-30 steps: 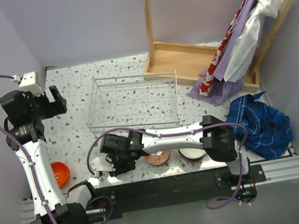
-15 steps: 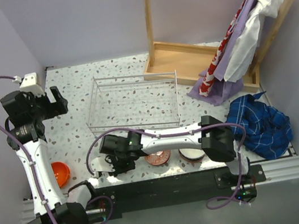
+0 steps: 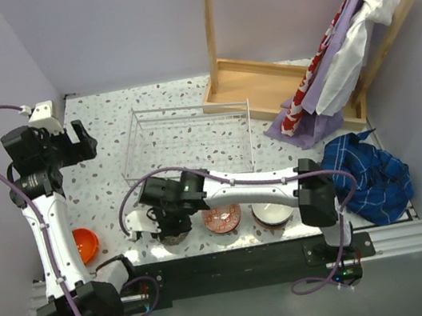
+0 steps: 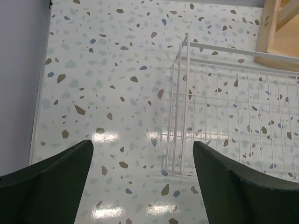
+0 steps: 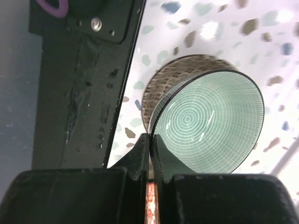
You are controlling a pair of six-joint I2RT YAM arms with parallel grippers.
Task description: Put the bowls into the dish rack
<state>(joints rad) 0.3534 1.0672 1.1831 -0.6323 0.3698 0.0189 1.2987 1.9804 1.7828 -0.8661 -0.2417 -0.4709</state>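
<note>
Glossy orange bowl near left on speckled terrazzo table. Left gripper spread wide, empty, above tabletop just left of thin silvery wire dish rack. Right gripper, wider a second ago, now pinched on rim of tilted pale green bowl, concentric rings inside, near of rack. Red-patterned bowl, white bowl to its right.
</note>
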